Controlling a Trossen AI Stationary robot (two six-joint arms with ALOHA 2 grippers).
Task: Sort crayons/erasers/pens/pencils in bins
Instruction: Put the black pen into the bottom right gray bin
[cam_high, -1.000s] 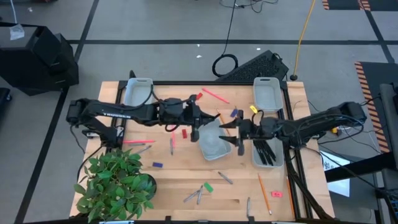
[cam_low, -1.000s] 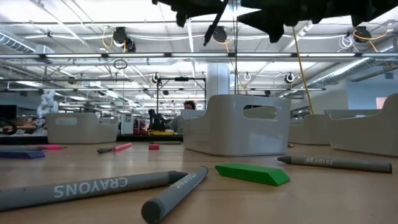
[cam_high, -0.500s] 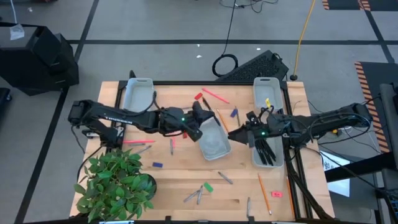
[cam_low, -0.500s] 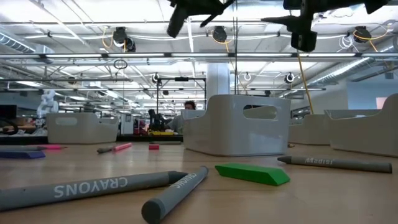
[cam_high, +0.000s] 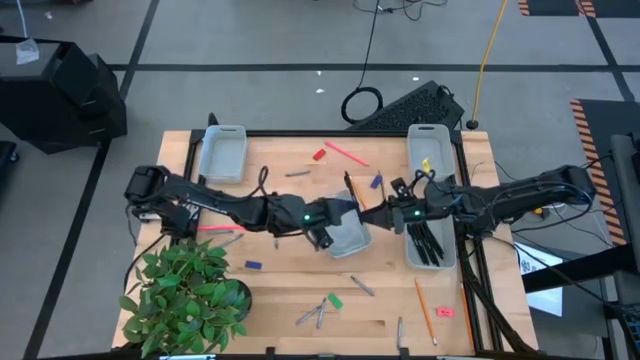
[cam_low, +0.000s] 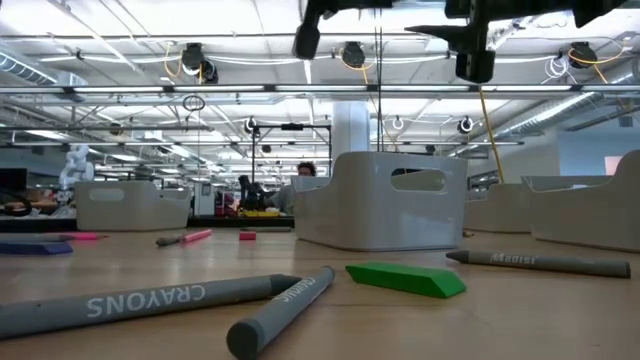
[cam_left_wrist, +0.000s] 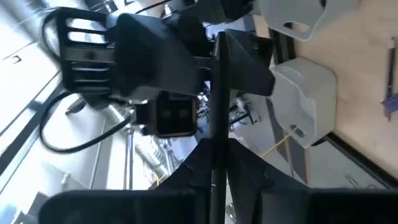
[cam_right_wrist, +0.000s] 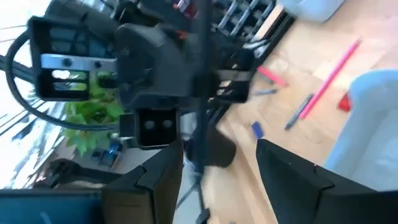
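Jaws of the left gripper (cam_left_wrist: 214, 146) are pinched tight on a slim black pen (cam_left_wrist: 214, 93). The pen lies crosswise in them, one end sticking out toward the far side. The right gripper's jaws stand well apart, with the pen close to one finger (cam_right_wrist: 168, 165); whether it touches cannot be told.

In the high view the two grippers meet nose to nose above the middle of the surface (cam_high: 290, 285), just over the far edge of the centre bin (cam_high: 350, 242). Beside it to the right, another bin (cam_high: 445, 262) holds a bundle of black pens (cam_high: 426, 242). Two more bins (cam_high: 222, 152) sit at the far corners.

Loose on the wood lie a pink pencil (cam_high: 345, 152), a red eraser (cam_high: 319, 155), a blue eraser (cam_high: 253, 265), grey crayons (cam_low: 150, 300) and a green eraser (cam_low: 405, 280). A potted plant (cam_high: 185, 290) fills the near left corner.
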